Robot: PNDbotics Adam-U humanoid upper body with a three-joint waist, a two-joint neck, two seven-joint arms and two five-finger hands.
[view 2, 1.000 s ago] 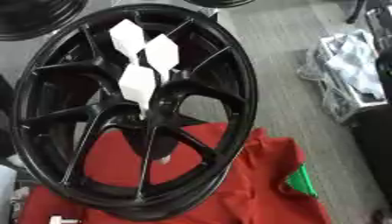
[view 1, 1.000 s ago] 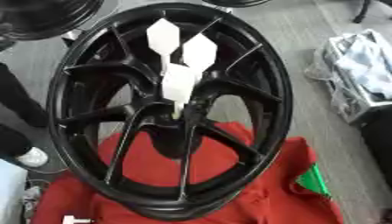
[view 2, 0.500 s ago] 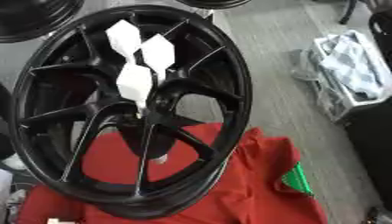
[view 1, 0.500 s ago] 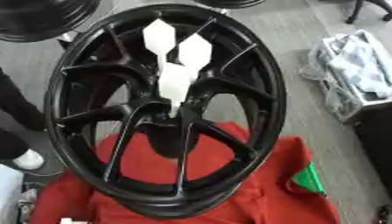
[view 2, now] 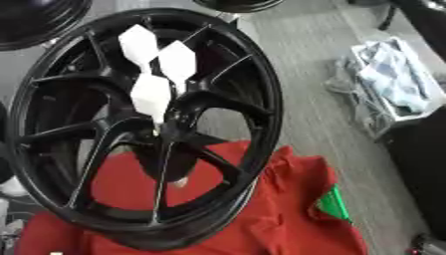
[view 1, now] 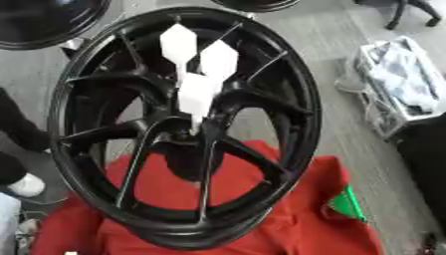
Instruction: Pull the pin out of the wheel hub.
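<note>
**Black wheel on red cloth, white pins at the hub**

A large black wheel [view 1: 183, 124] is filling most of the frame, standing tilted on its rim with its open face turned toward the camera. Its thin spokes are fanning out from the hub [view 1: 196, 130], which is sitting a little left of the frame's centre. The lower rim is resting on a red cloth [view 1: 287, 209] that is spreading across the bottom of the frame; the cloth is also showing through the gaps between the lower spokes.

Three white, six-sided, paddle-like pieces are showing against the upper half of the wheel — one [view 1: 177, 42] near the upper rim, one [view 1: 219, 58] just to its right, and a third [view 1: 198, 94] lower down, its narrow stem running into the hub. This lowest piece is the pin, and it is sitting at the hub, just above centre frame. Whether the two upper pieces are touching the wheel cannot be told.

Neither robot hand's fingers are showing in either view, so the state of the fingers cannot be told.

A green object [view 1: 348, 204] is showing at the cloth's edge at the lower right. A bin of pale, crumpled material [view 1: 396, 82] is standing on the grey floor [view 1: 322, 40] at the right edge — well apart from the wheel. Parts of other dark wheels [view 1: 48, 20] are showing at the upper left and top edge.
</note>
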